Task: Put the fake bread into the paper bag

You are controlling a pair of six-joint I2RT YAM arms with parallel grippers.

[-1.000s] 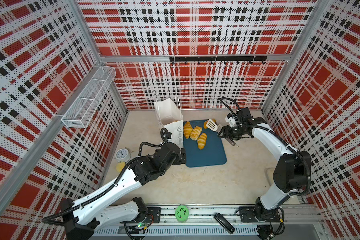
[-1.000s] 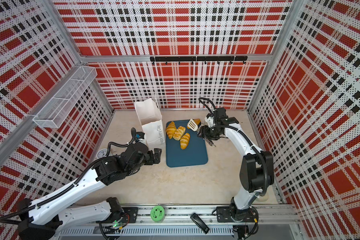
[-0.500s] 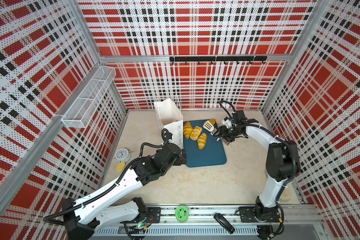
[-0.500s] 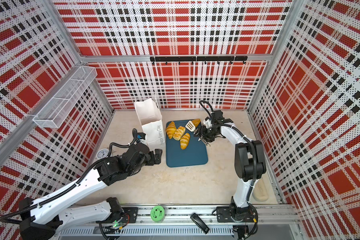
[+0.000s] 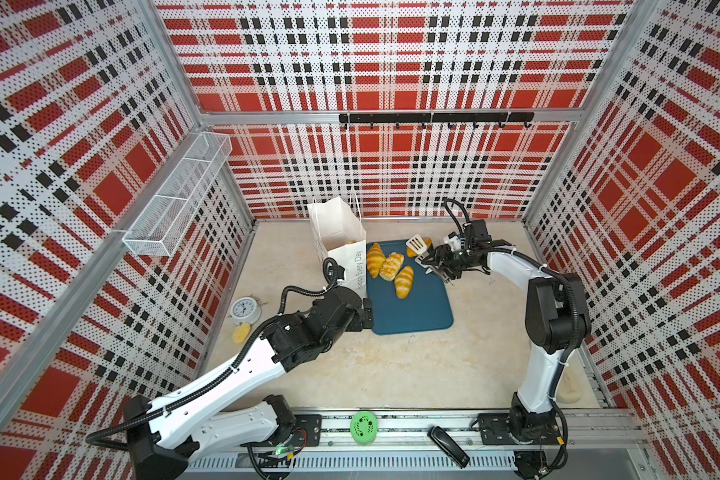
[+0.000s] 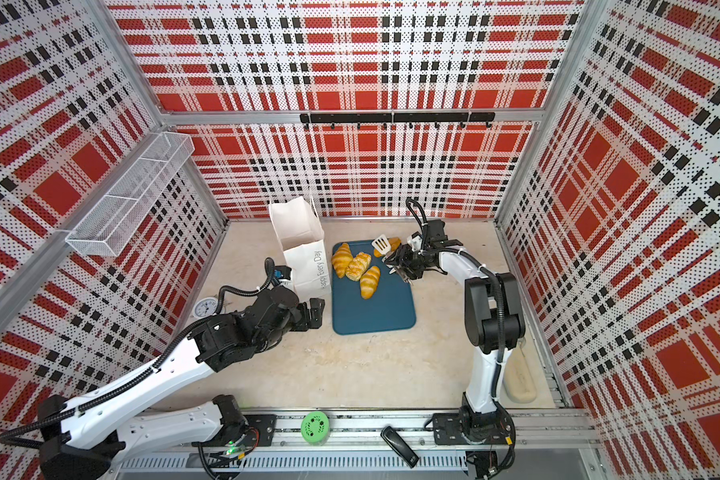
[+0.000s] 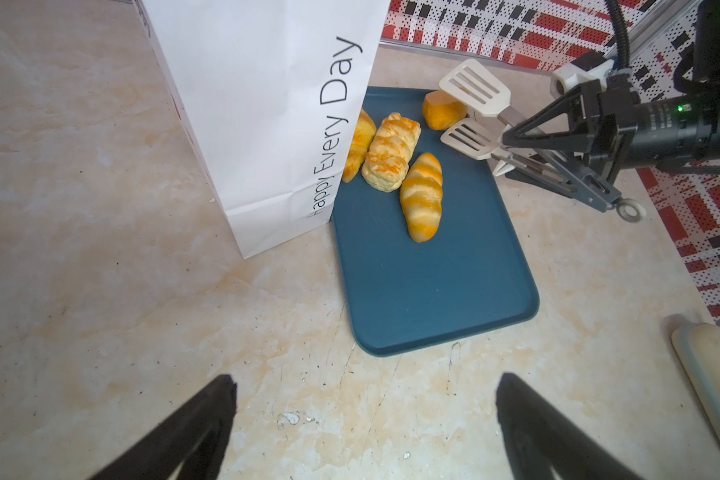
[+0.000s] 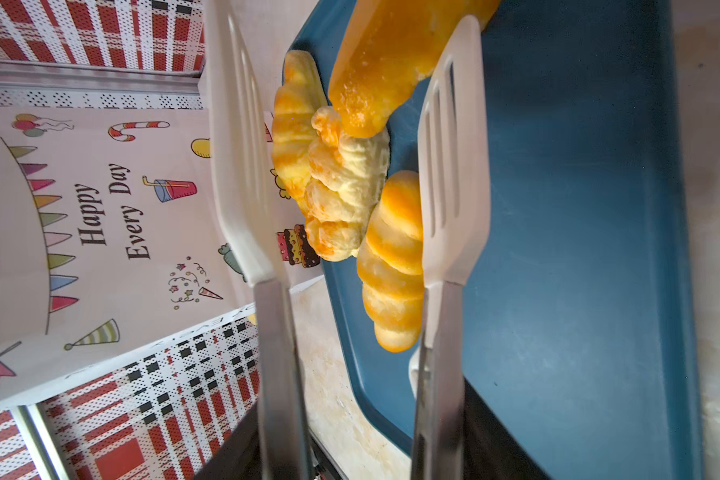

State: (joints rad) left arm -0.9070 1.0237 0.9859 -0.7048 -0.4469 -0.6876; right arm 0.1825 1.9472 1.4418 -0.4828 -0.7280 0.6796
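Fake bread sits on a blue tray on the table, four pieces in all. In both top views a croissant, a flaky pastry and a striped loaf lie side by side, touching, toward 11 o'clock on the tray. An orange bun lies at the tray's 12 o'clock edge, between the two white slotted blades of a pair of tongs. Whether the blades press on it I cannot tell. The right gripper, at 2 o'clock of the tray, pinches the tongs' metal handles. The paper bag stands upright and open at the tray's 10 o'clock, touching its edge. The left gripper hovers over the table near the tray's 8 o'clock corner, jaws spread wide.
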